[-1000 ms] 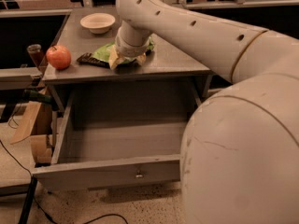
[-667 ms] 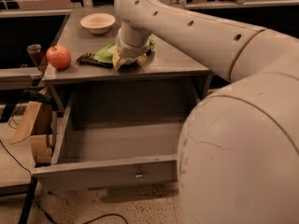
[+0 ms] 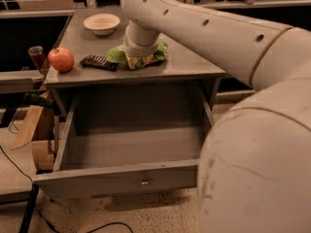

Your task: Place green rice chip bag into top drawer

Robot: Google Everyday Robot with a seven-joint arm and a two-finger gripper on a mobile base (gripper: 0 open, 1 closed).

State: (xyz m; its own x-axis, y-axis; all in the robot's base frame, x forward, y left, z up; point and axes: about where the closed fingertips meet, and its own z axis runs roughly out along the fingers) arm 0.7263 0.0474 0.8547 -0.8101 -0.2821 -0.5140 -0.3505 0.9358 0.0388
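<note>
The green rice chip bag (image 3: 118,54) lies flat on the grey cabinet top (image 3: 189,62), with green foil showing on both sides of my wrist. My gripper (image 3: 139,58) reaches down at a slant onto the middle of the bag, and the arm hides it and the bag's centre. The top drawer (image 3: 121,178) stands pulled wide open below the cabinet top. Its grey front panel has a small metal knob (image 3: 144,181) at the centre. The drawer's inside shows nothing in it.
A red apple (image 3: 60,59) sits at the cabinet top's left front corner. A dark ridged snack bar (image 3: 97,62) lies between the apple and the bag. A white bowl (image 3: 101,23) stands at the back. My large white arm fills the right side. Cardboard and cables lie at the left on the floor.
My arm has shifted slightly. My gripper has stayed down on the bag, and the bag has not left the cabinet top.
</note>
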